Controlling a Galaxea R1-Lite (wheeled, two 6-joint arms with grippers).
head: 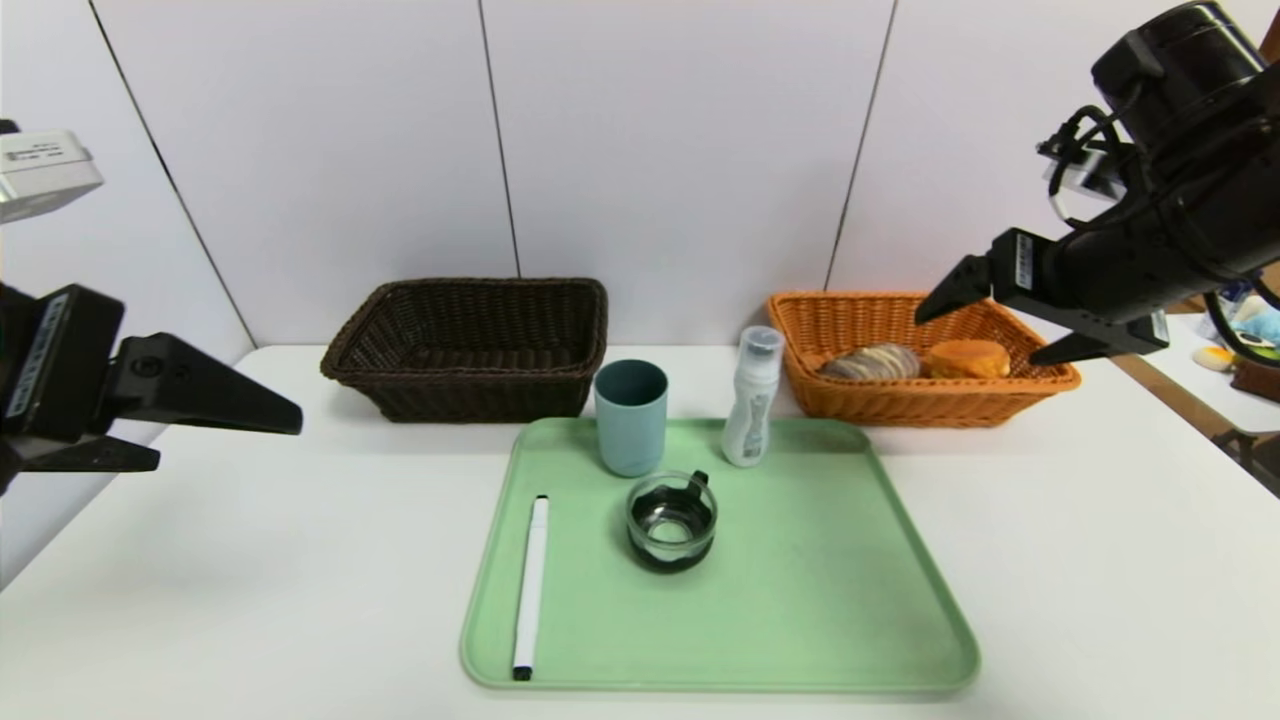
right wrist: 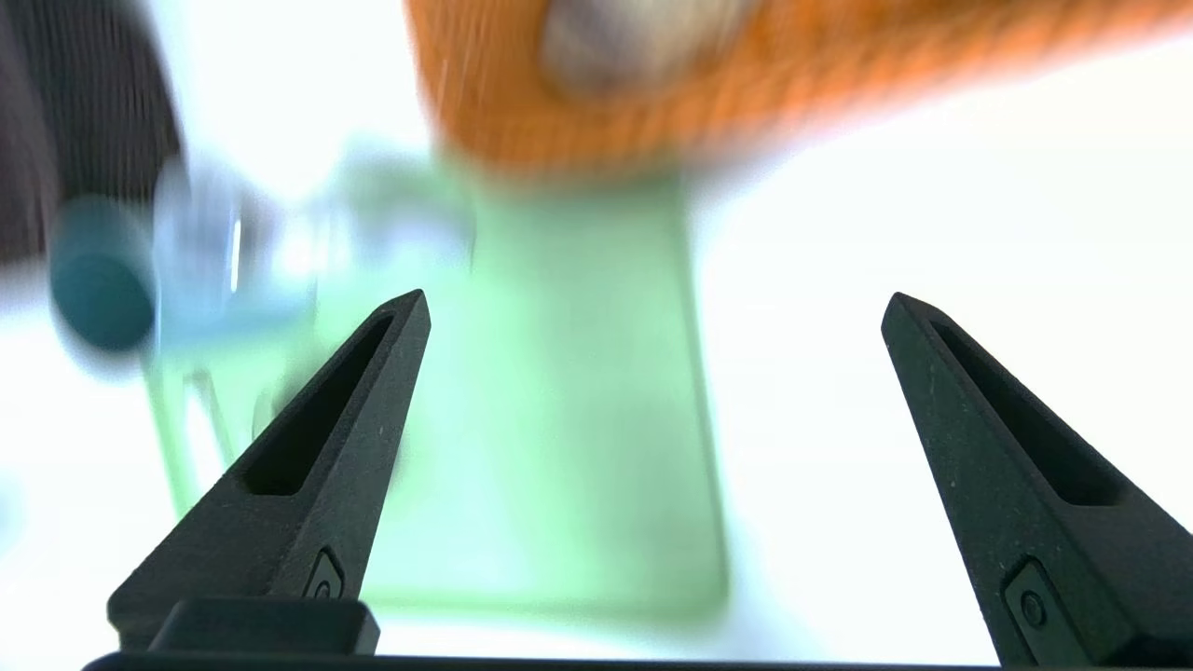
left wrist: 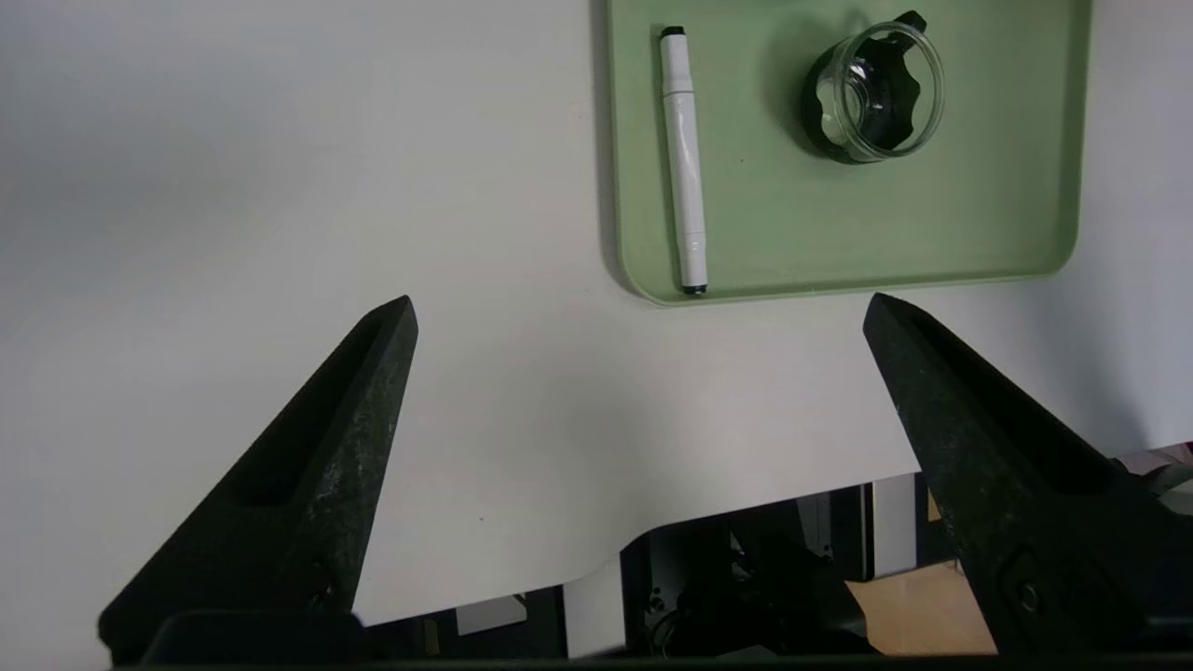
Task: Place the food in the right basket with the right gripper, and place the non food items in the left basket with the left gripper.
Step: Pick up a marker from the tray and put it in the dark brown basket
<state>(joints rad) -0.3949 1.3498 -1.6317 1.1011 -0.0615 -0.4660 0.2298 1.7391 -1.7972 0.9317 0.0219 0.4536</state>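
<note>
At far left, left gripper (head: 225, 435): your fingers stood wide, empty, over the surface (head: 200, 560).
Left basket (head: 470, 345): held nothing you could see.
Tray (head: 800, 600): marker (head: 530, 585), cup (head: 630, 415), mug (head: 671, 522), bottle (head: 753, 398) were left.
Right basket (head: 880, 400): both breads (head: 915, 360) were in.
Right gripper (head: 985, 325): wide, empty, above that basket.

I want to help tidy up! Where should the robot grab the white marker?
Probably the middle of the white marker, from straight above, fingers closing across its thin barrel. It lies flat on the green tray, open space either side, nearest the open left gripper.

Orange basket (head: 880, 400); teal cup (head: 630, 417); green tray (head: 800, 600).
</note>
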